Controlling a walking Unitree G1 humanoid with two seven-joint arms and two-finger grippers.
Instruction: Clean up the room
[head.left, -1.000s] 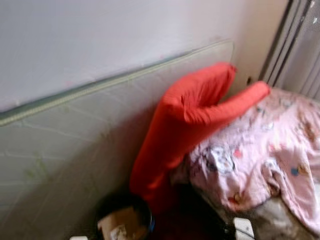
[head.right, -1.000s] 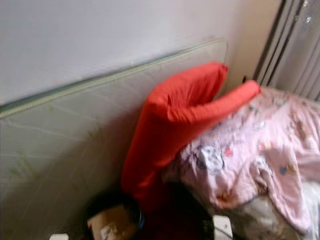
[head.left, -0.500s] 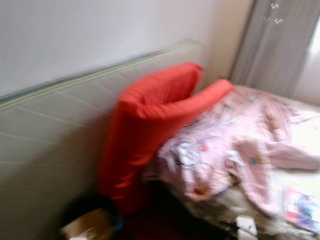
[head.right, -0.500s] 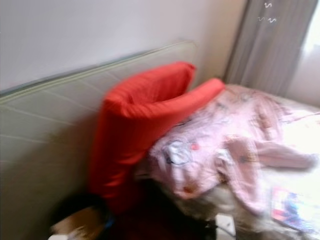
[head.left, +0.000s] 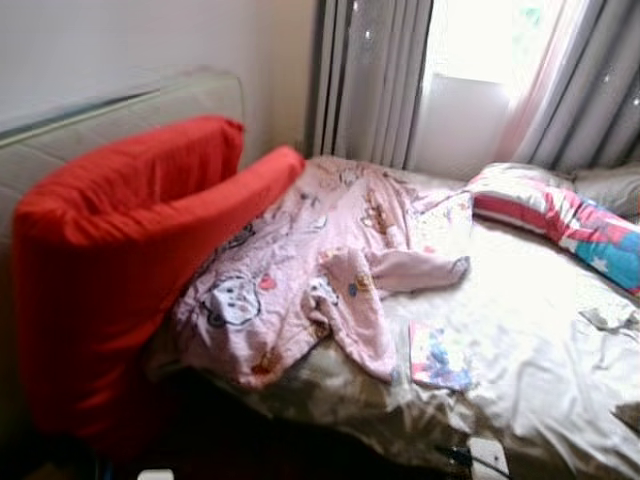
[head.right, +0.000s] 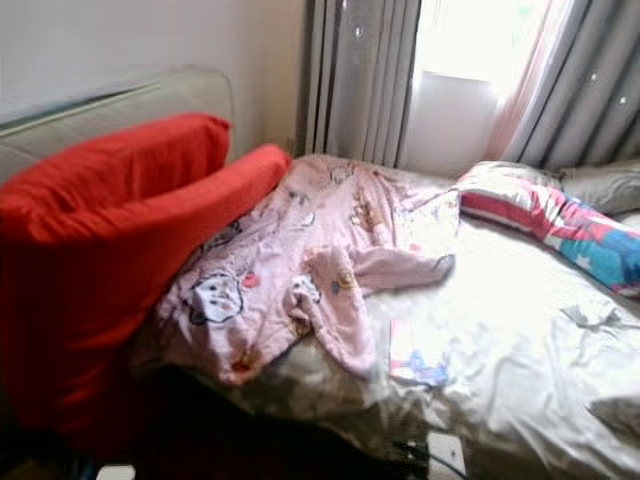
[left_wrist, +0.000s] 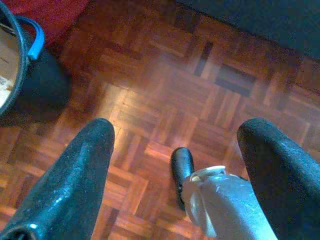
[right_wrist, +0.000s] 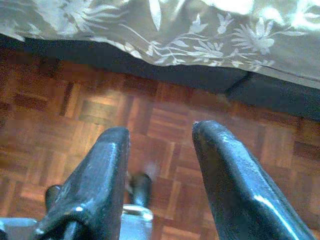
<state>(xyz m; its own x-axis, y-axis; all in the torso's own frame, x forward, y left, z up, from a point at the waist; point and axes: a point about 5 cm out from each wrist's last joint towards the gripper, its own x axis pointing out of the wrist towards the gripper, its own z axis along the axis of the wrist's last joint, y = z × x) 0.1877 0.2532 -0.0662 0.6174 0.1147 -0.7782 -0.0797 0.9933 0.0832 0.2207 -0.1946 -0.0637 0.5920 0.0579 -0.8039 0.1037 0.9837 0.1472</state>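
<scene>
Swinging right since a second ago, the head camera now takes in much of the bed (head.left: 520, 330), with pink pyjamas (head.left: 310, 270) against the red cushion (head.left: 110, 260). Both arms hang idle: left gripper (left_wrist: 175, 150) and right gripper (right_wrist: 160, 150) released, wooden floor (left_wrist: 165, 85) between their jaws.

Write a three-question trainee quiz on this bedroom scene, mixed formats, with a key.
1. True or false: the pink printed pyjama garment lies on the bed.
2. What leans against the bed's left side? A. big red cushion B. blue chair C. green box
3. Fill in: the left pincer hangs above the ____ floor, beside the black bucket with a blue handle.

Key: 1 true; 2 A; 3 wooden parquet.
</scene>
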